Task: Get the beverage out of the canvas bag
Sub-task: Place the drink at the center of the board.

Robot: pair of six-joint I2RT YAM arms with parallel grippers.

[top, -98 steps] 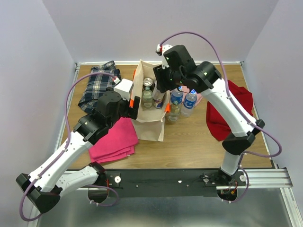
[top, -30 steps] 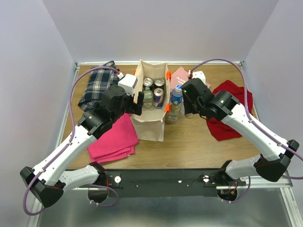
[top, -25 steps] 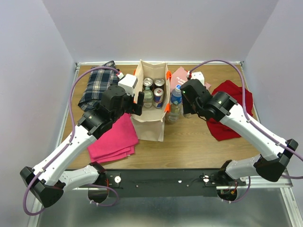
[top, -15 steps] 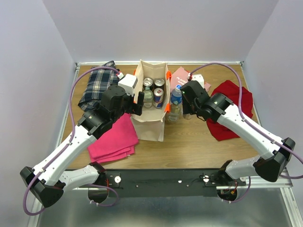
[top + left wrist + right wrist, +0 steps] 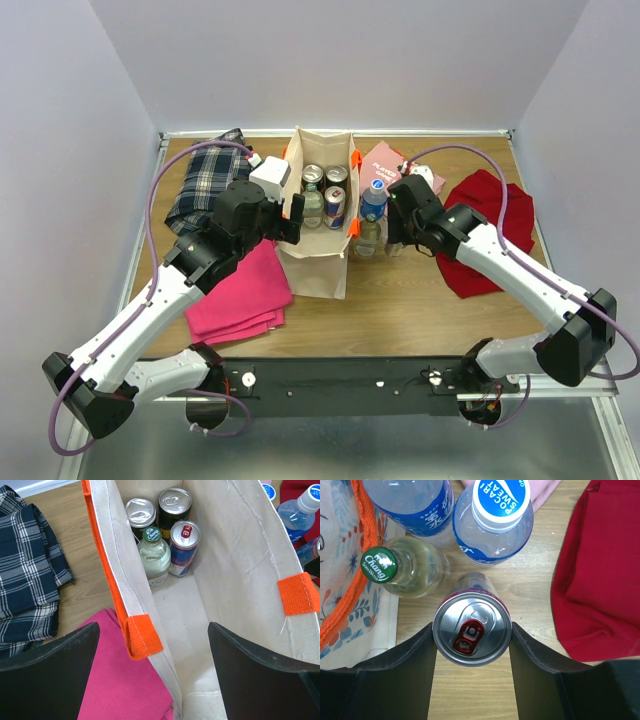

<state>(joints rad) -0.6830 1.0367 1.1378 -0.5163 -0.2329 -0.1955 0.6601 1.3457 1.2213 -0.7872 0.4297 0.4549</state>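
The canvas bag (image 5: 312, 270) stands open on the tabletop (image 5: 420, 290). At its far end it holds a silver-topped can (image 5: 141, 511), a dark can (image 5: 175, 501), a green-capped bottle (image 5: 152, 555) and a blue-and-silver can (image 5: 184, 540). The left claw (image 5: 154, 630), spread wide, straddles the bag's left wall. The right claw (image 5: 471, 628) is clamped on a beverage can (image 5: 472, 647) outside the bag, beside loose bottles (image 5: 495, 525). Three seconds earlier this claw was over the bag.
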